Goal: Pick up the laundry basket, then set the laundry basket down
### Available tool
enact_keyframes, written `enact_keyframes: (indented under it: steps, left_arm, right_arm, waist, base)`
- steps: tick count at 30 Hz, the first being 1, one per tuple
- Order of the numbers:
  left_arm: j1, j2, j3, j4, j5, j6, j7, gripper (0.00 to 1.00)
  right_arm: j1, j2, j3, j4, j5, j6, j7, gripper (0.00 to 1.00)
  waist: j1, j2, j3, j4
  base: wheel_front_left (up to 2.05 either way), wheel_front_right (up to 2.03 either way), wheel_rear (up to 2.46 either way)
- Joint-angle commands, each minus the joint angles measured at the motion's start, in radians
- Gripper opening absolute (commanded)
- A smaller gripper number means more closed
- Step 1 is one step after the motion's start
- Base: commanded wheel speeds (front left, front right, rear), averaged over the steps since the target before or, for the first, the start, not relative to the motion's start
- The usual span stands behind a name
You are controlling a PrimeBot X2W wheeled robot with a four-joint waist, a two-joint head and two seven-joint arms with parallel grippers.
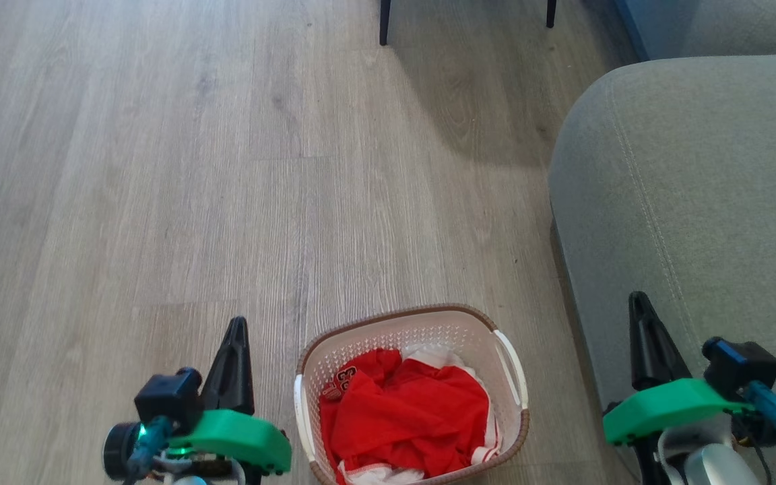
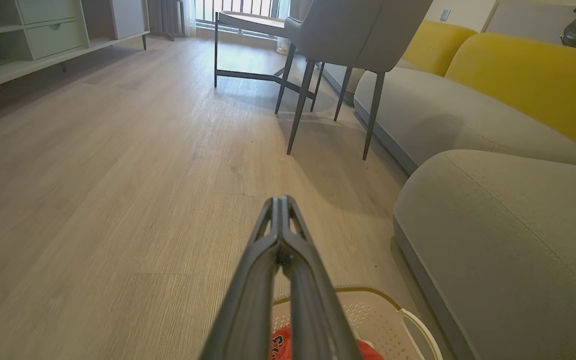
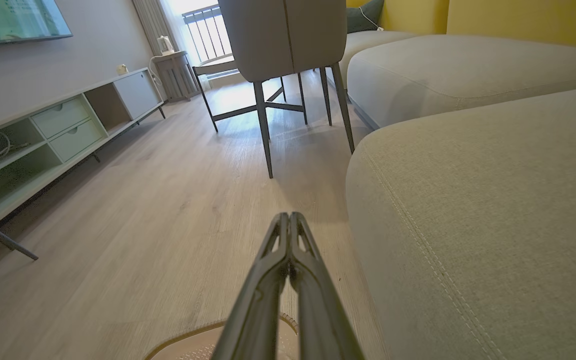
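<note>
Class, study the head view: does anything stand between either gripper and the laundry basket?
Nothing visible does. Bare floor separates the shut left gripper from the laundry basket; the shut right gripper shows against the sofa, which sits close on the basket's right.

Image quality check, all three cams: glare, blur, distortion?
Head view: even light and sharp, with a soft chair shadow on the floor. Left wrist view: wide-angle bowing, backlit window, shut left hand looming large. Right wrist view: window blown out, laundry basket rim soft at the bottom edge.
</note>
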Motion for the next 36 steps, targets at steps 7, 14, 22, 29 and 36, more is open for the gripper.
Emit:
enact_keyframes:
  steps: [7,14,22,29,36]
  left_arm:
    - [-0.048,0.007,0.024,-0.023,-0.103,-0.018,0.016,0.0]
    - [-0.057,0.011,0.039,-0.01,-0.184,-0.033,0.031,0.0]
    - [-0.065,0.015,0.055,0.001,-0.264,-0.047,0.048,0.0]
    - [-0.072,0.019,0.072,0.011,-0.343,-0.06,0.065,0.0]
    - [-0.08,0.022,0.093,0.018,-0.433,-0.076,0.084,0.0]
  right_arm:
    - [-0.04,-0.008,-0.007,-0.023,0.102,0.001,0.018,0.0]
    - [-0.045,-0.012,-0.012,-0.015,0.18,0.001,0.034,0.0]
    - [-0.049,-0.015,-0.017,-0.008,0.257,0.002,0.051,0.0]
    - [-0.053,-0.018,-0.024,-0.002,0.333,0.002,0.069,0.0]
    - [-0.058,-0.02,-0.032,0.006,0.42,0.002,0.089,0.0]
  waist:
    - [0.0,0.0,-0.001,-0.002]
    - [0.0,0.0,-0.003,-0.003]
    - [0.0,0.0,-0.004,-0.004]
    - [0.0,0.0,-0.005,-0.005]
    - [0.0,0.0,-0.007,-0.007]
  base:
    - [0.0,0.0,0.0]
    - [0.0,0.0,0.0]
    - [0.0,0.0,0.0]
    - [0.0,0.0,0.0]
    - [0.0,0.0,0.0]
